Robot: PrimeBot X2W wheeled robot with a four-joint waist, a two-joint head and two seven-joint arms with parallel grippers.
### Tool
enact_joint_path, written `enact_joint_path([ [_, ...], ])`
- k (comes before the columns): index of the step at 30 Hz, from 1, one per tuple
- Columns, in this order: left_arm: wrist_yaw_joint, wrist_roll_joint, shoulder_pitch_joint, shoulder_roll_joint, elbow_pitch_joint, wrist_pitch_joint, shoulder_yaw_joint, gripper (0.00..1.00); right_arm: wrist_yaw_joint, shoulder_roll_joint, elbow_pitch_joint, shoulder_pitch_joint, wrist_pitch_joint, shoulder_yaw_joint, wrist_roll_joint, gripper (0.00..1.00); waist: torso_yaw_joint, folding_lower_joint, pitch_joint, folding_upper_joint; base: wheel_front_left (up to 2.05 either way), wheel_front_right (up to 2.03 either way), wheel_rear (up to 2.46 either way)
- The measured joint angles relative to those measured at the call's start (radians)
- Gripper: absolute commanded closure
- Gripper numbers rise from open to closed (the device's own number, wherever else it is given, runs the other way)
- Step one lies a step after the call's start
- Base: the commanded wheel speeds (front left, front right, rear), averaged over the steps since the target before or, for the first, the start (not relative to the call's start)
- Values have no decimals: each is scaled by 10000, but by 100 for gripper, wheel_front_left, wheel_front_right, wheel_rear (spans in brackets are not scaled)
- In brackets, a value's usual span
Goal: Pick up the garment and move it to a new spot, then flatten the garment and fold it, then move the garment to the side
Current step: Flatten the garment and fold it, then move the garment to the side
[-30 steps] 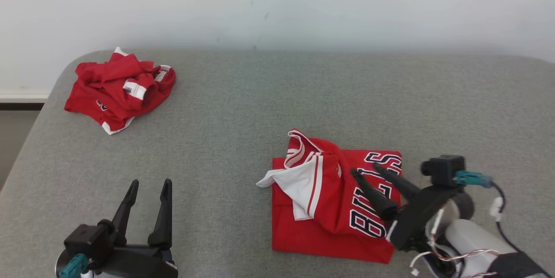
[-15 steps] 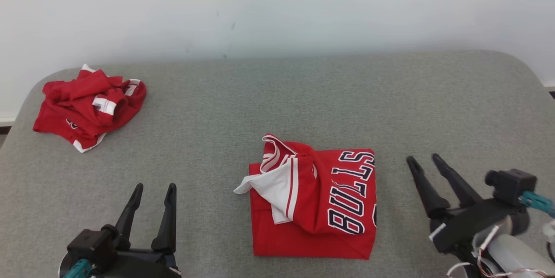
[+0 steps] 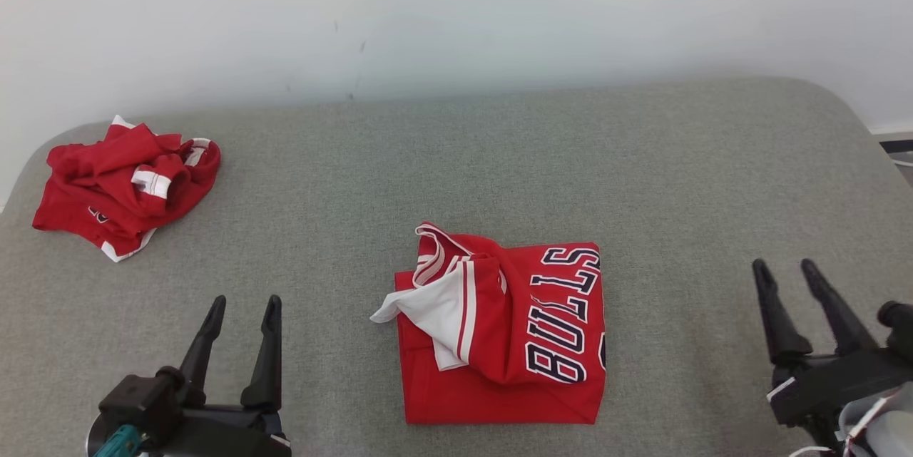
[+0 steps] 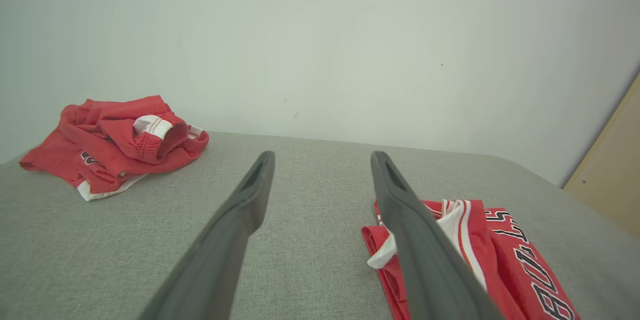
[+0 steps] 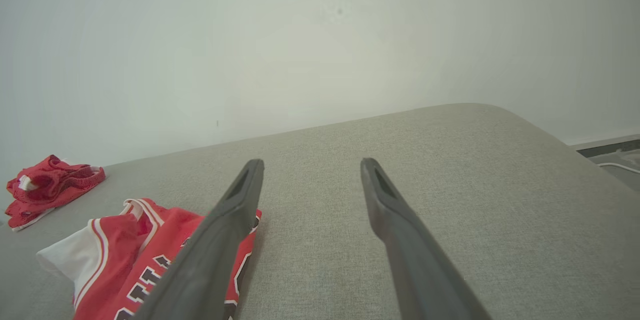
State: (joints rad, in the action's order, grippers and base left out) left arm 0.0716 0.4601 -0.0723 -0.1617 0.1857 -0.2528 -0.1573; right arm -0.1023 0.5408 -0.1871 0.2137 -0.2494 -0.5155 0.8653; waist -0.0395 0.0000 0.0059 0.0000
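The left tool (image 3: 245,301) sits at the lower left of the head view, its two dark fingers spread apart and holding nothing, tips over bare grey desk (image 3: 456,157). The right tool (image 3: 783,266) sits at the lower right, likewise open and empty, above the cloth surface.

The jersey (image 3: 513,343) lies folded between the two tools, near the middle of the desk's front part, apart from both. It lies nearer the left tool than the right one. It is red with dark lettering edged in white, and a white-lined flap turns out on its left side.

A second red garment (image 3: 121,186) lies crumpled at the far left corner of the desk, well apart from the jersey. A pale wall (image 3: 456,8) stands behind.
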Motion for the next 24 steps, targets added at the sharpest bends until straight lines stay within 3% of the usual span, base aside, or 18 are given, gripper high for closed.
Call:
enact_joint_path([
  [9, -12, -163, 2, 25, -33, 0, 140, 0, -134, -81, 1193, -846, 0, 1386, -989, 0, -34, -1, 33, 0, 0, 0, 0],
  [24, -8, -209, -12, 138, -17, 0, 176, 0, -209, -686, 1914, -1298, -2, 2255, -1843, 0, 108, 0, 135, 0, 0, 0, 0],
])
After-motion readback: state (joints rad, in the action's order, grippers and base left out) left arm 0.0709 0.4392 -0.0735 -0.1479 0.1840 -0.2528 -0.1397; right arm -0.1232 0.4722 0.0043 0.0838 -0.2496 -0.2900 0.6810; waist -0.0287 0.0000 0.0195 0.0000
